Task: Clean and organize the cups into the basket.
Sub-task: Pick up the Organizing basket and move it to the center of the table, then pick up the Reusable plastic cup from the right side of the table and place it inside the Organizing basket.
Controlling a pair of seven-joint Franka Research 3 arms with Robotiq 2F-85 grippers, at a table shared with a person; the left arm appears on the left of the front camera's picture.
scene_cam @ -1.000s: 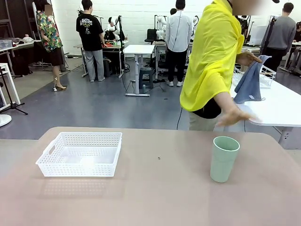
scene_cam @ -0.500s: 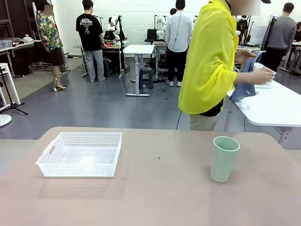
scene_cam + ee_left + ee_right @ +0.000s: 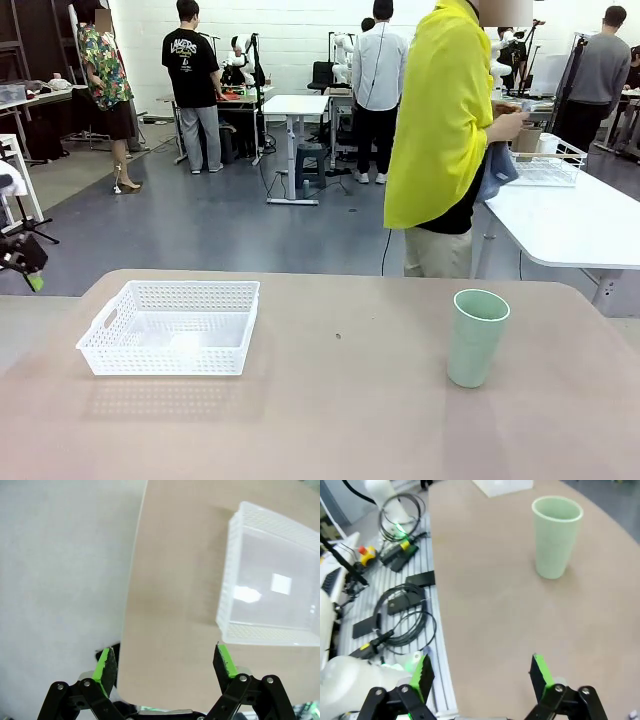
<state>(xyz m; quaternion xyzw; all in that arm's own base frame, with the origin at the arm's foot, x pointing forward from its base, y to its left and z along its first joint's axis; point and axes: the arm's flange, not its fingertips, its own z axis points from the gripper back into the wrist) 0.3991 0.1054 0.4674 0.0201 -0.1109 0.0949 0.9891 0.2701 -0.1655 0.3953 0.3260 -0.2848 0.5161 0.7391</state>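
Beside the table point(image 3: 490, 610), coiled cables point(image 3: 395, 634); on it, upright mint cup point(image 3: 555, 537).

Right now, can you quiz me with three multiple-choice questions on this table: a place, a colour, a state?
1. Where is the cup? A on the table, right of the basket; B inside the basket; C in a hand.
2. Its colour? A brown; B white; C mint green.
3. How does it stand? A upright; B on its side; C upside down.
Answers: 1 A, it stands apart from the basket; 2 C, pale green throughout; 3 A, open rim faces up.
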